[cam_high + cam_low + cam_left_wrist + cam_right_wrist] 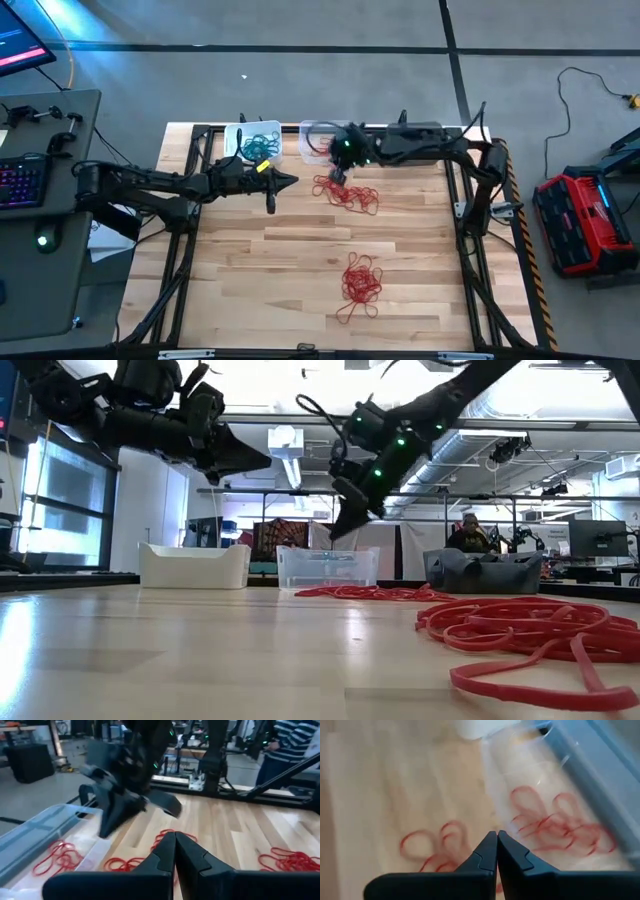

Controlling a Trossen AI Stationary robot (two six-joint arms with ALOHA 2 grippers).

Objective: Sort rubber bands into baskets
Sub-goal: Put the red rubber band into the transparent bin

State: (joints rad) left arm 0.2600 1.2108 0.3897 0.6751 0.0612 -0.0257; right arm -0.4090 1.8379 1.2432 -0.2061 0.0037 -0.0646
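Left gripper [292,181]: fingers pressed together, nothing between them; up in the air, just near of the white basket, pointing right.
Right gripper [336,178]: fingers pressed together, nothing pinched; up in the air by the near edge of the clear basket, over the far red bunch.
White basket [252,141]: far side of the table, left of the clear one; teal rubber bands [260,148] inside.
Clear basket [318,138]: far side, middle; a few red bands [555,827] inside.
Dark grey basket [484,571]: far side, right; mostly hidden under the right arm from above.
Far red bunch [349,193]: on the table, just near of the clear basket.
Near red bunch [361,283]: on the table, well apart from the baskets.
Person [466,533]: in the room beyond the table.
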